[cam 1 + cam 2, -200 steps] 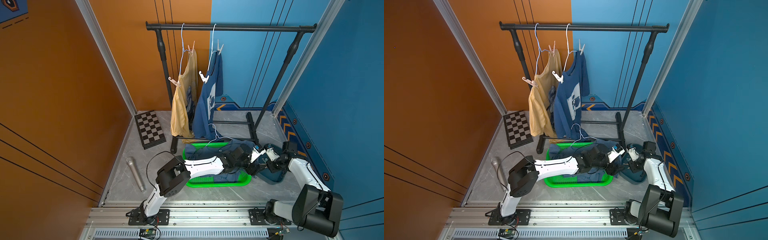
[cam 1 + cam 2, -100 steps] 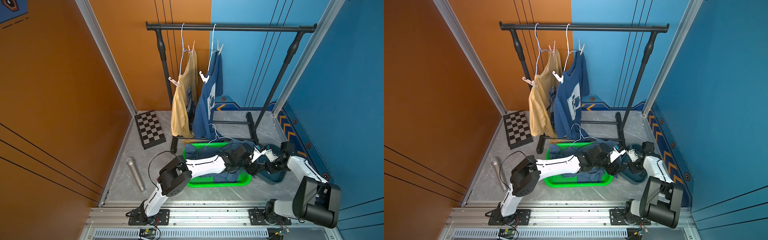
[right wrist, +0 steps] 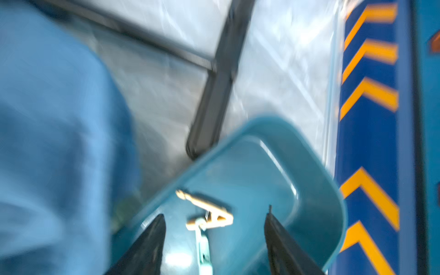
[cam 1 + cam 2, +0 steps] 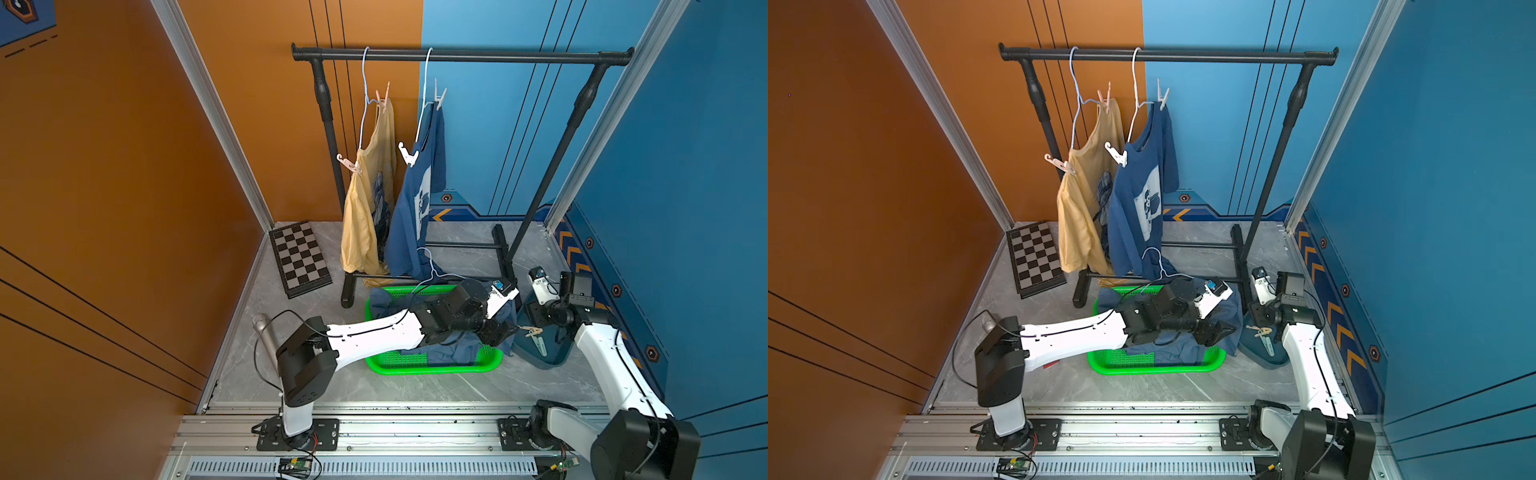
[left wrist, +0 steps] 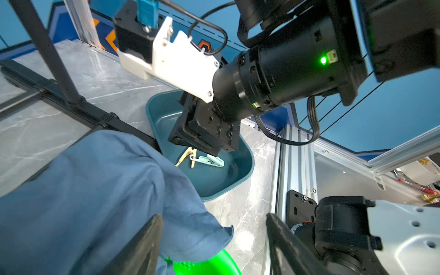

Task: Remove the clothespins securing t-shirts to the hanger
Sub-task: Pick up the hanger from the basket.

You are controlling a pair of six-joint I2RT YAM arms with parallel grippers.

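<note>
Pose low, outstretched | left tool (image 5: 213, 215) released above shirt (image 5: 95, 190) | right tool (image 3: 215, 212) released above tray (image 3: 250, 166)

both top views are bright, evenly lit and sharp, with soft shadows on the grey floor (image 4: 415, 390). the left wrist view is crisp, with white glare on a bracket (image 5: 181, 62) and sheen on the floor. the right wrist view is motion-blurred; tray (image 3: 316, 162) and clothespins (image 3: 209, 214) look smeared.
</note>
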